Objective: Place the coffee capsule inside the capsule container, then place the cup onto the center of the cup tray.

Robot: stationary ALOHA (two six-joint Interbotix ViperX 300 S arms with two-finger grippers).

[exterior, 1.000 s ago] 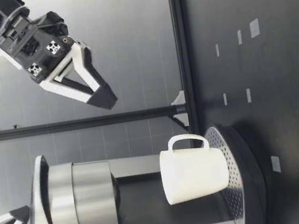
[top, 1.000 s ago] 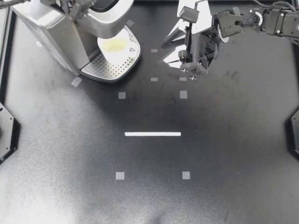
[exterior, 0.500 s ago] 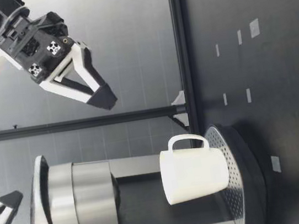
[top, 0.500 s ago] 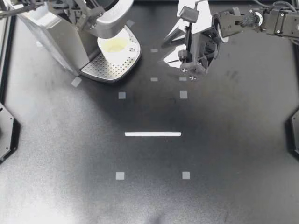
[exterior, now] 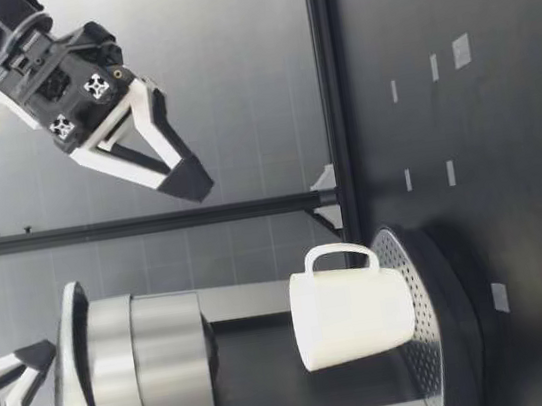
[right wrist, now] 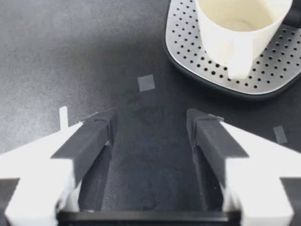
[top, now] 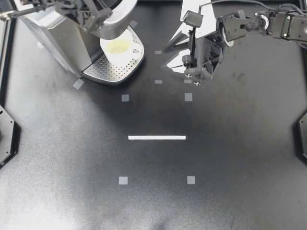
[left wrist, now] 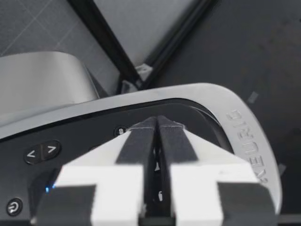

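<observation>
The cup (top: 118, 48) is sitting on the cup tray (top: 108, 72) at the far left, under the head of the coffee machine (top: 53, 33); my right gripper (top: 166, 56) is hanging to its right.

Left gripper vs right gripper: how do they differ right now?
Left gripper is shut, fingers pressed together; right gripper is open with an empty gap. Left gripper sits over the coffee machine top; right gripper hangs above the table, beside the cup tray holding the cup. Shared: black-and-white fingers, neither holding anything.
</observation>
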